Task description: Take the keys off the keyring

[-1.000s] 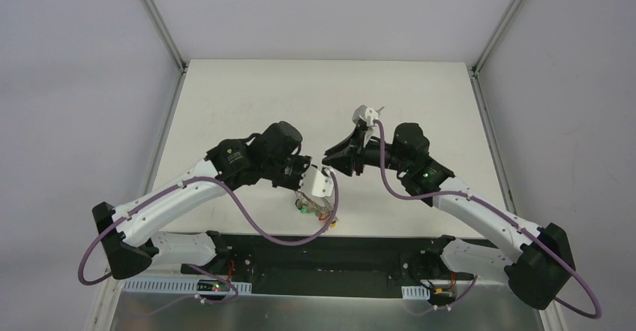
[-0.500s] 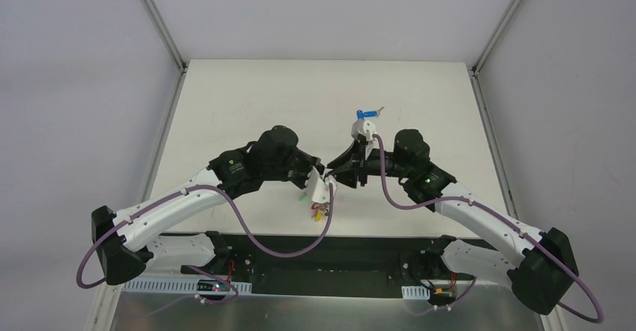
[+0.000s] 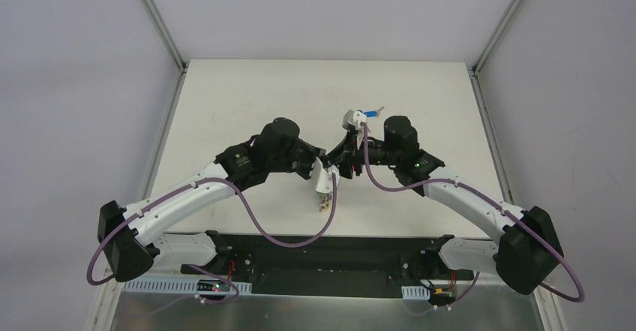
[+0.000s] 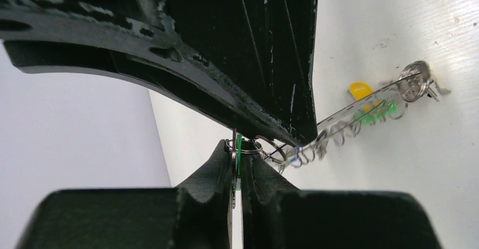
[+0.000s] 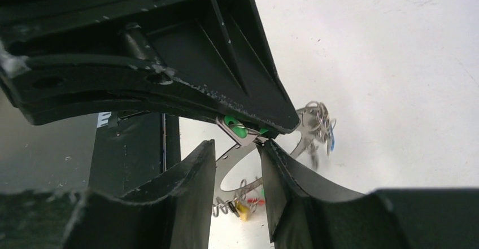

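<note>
My left gripper is shut on a green-headed key, gripped edge-on with a small split ring at its top. The keyring, a thin grey hoop, hangs from it towards the table with a yellow-headed key and another green one on wire coils. My right gripper is open, its fingers either side of the hoop just below the held green key. In the top view both grippers meet at mid-table, left and right, with the bunch dangling. A blue-headed key lies apart on the table.
The white table has raised rails on its left and right edges. A black base plate runs along the near edge under the arms. A yellow key and red bit show below the right fingers.
The left gripper has closed in on the right one at mid-table. The left gripper has carried the bunch up and away from the near edge. The blue key has come into view behind the right wrist.
</note>
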Controlling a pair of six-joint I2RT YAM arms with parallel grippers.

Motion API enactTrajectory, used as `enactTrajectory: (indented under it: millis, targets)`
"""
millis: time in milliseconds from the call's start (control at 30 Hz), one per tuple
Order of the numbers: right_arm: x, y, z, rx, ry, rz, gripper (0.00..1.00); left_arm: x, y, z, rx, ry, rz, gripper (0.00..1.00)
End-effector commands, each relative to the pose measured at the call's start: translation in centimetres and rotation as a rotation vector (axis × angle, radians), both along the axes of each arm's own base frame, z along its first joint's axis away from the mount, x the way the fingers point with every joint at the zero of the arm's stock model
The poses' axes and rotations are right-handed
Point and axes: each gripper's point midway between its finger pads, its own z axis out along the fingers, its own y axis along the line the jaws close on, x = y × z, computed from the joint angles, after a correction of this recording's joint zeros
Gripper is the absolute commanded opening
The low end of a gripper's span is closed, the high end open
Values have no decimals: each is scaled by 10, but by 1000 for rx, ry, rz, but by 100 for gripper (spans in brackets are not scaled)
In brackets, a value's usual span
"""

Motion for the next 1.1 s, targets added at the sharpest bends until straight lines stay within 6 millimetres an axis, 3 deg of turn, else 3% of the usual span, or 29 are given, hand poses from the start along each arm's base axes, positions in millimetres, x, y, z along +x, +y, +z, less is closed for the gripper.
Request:
enactTrajectory:
  millis: [0,233,467,600,833,1067]
  targets:
    - [5,8,21,38,-68,34,41,-9,-14,39,-142,-68,-77,0]
    - [14,-3,19,40,-65,-35,44,-11,-13,32,-132,-56,-85,0]
    - [3,6,21,68,-10,58,41,-17,-12,33,-156,-42,-99,0]
    - [-5,10,23,87,27,114,32,-16,-12,31,-158,-37,-94,0]
    - [-8,9,24,109,54,105,0,-16,-12,30,-171,-23,-87,0]
    - [-15,3,37,171,47,78,0,-14,-13,29,-188,10,-60,0]
